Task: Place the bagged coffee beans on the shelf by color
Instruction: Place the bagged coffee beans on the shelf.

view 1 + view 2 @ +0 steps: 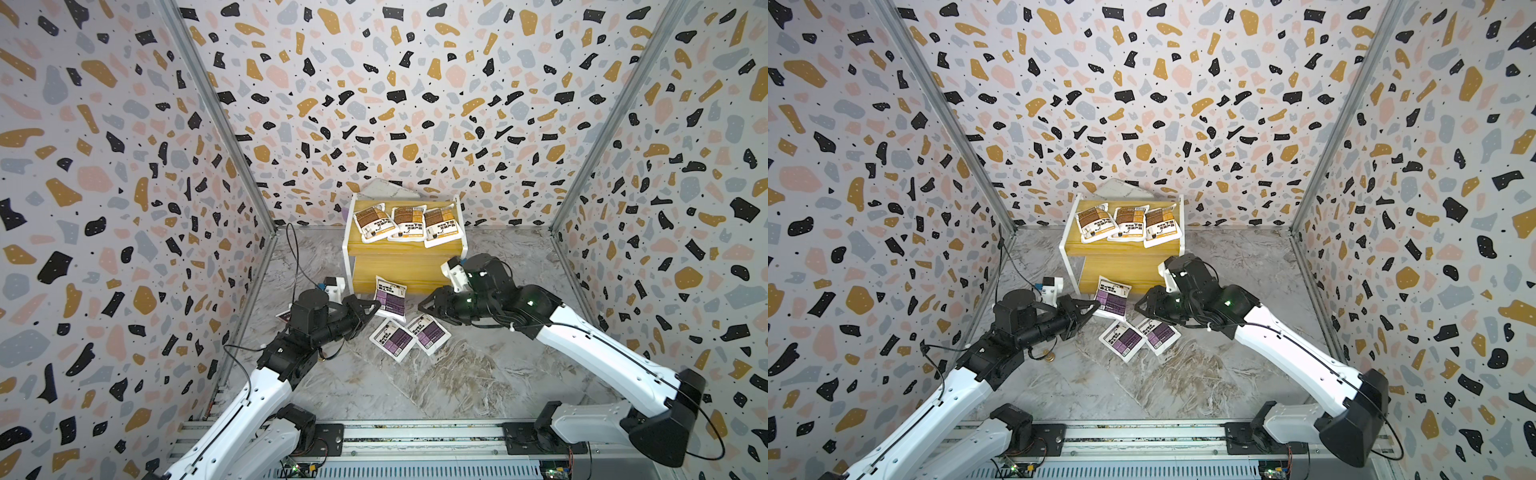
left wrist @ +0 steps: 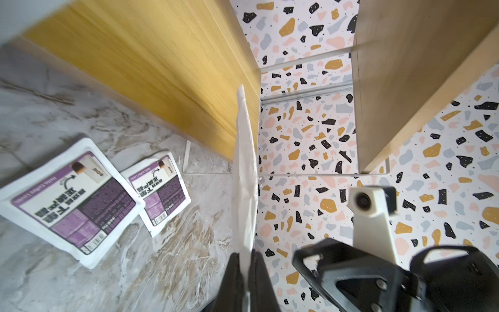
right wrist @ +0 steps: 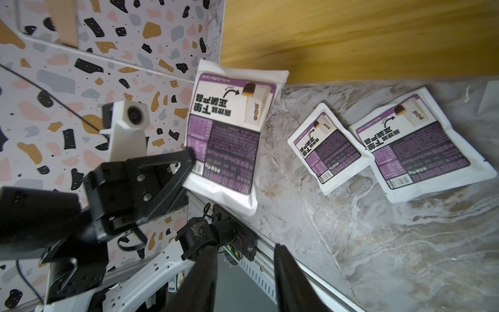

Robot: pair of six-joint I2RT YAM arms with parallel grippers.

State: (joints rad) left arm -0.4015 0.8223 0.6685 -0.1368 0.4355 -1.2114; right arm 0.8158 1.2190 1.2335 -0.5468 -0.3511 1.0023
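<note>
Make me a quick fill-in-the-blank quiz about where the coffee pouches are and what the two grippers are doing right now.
1. The three brown-label pouches lie on the ___ board of the shelf.
2. The left gripper is shut on the lifted pouch, whose label is ___.
3. ___ other purple pouches lie flat on the table.
4. The right gripper has its jaws ___, holding nothing.
Missing words: upper; purple; two; open.

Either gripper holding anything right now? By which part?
Left gripper pinches a purple pouch by its side edge, near the barcode end. Right gripper is open, holding nothing.
</note>
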